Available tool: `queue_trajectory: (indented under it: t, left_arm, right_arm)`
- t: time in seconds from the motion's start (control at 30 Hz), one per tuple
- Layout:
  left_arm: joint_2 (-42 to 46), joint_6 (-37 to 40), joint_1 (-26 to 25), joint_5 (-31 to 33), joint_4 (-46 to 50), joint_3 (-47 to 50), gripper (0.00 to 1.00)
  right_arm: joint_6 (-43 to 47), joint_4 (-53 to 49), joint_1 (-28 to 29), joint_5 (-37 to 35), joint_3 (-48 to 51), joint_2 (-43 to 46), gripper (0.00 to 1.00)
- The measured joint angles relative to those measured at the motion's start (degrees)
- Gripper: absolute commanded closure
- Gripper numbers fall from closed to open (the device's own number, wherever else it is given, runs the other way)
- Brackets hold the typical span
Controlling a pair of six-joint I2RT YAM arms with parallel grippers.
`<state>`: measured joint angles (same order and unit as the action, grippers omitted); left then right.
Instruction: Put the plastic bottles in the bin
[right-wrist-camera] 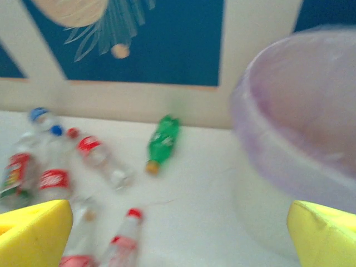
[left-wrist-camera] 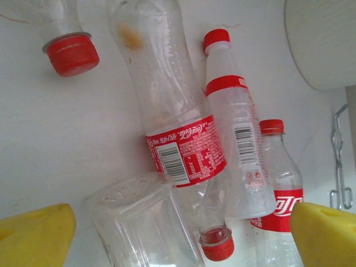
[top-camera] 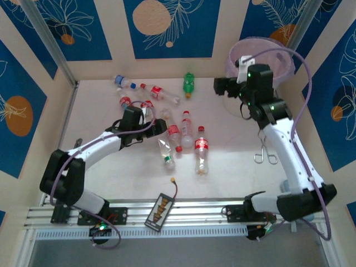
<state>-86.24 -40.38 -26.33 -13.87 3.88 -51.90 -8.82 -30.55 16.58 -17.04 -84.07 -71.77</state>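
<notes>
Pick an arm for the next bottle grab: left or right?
Left. The left gripper, open, hovers over the bottles mid-table; the right gripper, open and empty, sits beside the bin.

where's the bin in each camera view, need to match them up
top external: the bin stands at the upper right, lilac liner over its rim.
left wrist: the bin shows as a curved white wall in the top right corner.
right wrist: the bin takes up the right side, blurred.
shared landmark: the red-capped bottles lie left of the bin in every view.
</notes>
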Motion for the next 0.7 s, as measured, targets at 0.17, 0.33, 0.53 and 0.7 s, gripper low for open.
queue_trajectory:
  t: [0.17,0.33,0.53,0.7]
  left_arm:
    - [-3.37,-0.22,-1.14,1.11,0.07,-0.37,0.03]
    - [-5.46,-0.15,-3.52,3.48,0.83,-0.68,0.03]
    - [-7.32,0.04,-6.54,7.10,3.50,-1.31,0.08]
    - [-9.05,0.24,-6.95,9.27,4.37,-1.31,0.19]
  right_arm:
    - [-4.55,-3.34,1.64,4.90,9.09,7.28,0.01]
    - [-7.76,-6.88,1.86,7.37,14.51,11.08,0.01]
    - [-11.78,-8.33,1.86,9.29,22.25,15.13,0.01]
    - [-14.49,-7.78,1.86,10.86,26.01,15.98,0.01]
